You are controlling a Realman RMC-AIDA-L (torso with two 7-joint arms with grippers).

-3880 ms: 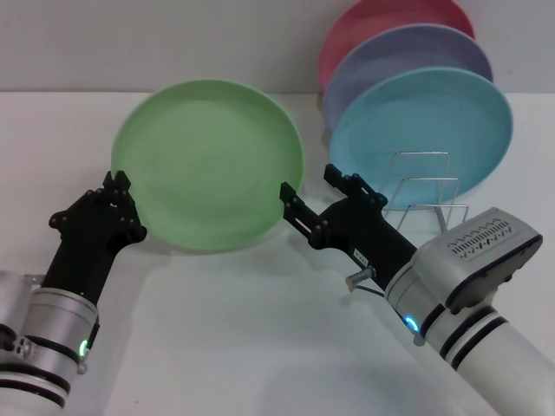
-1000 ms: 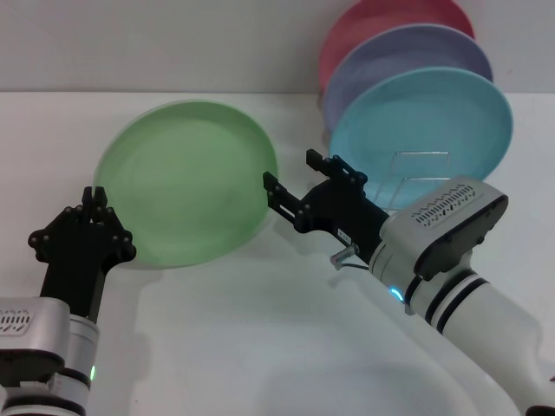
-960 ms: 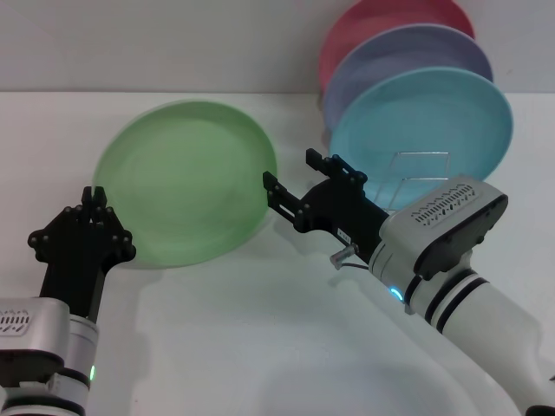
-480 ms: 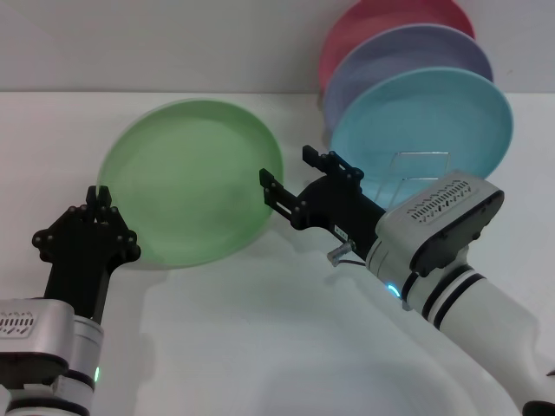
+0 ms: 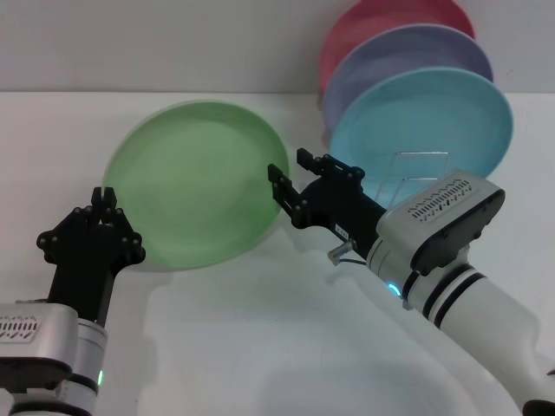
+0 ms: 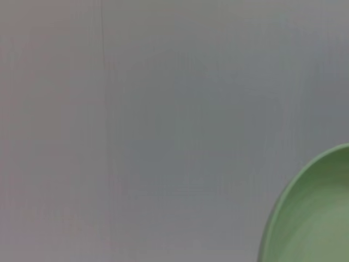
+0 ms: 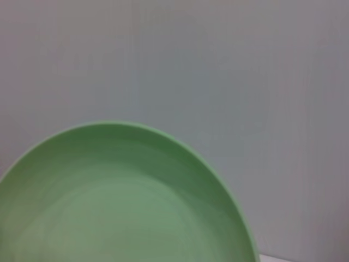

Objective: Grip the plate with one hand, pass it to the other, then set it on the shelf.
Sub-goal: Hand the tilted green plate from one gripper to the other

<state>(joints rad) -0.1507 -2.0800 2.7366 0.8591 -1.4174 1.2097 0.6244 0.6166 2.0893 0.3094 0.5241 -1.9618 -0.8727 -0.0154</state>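
Meanwhile the left gripper [image 5: 104, 198] kept its fingers pinched on the lower-left rim of the green plate [image 5: 201, 196], holding it tilted above the table [image 5: 260, 347]. Over the last second the right gripper [image 5: 290, 178], fingers spread, had advanced until they straddled the plate's right rim without closing. Judged: handover imminent; the wire rack [image 5: 423, 186] beside the turquoise plate [image 5: 425, 130] awaited.

plate [image 5: 195, 182] between hands, shelf [image 5: 422, 186] right
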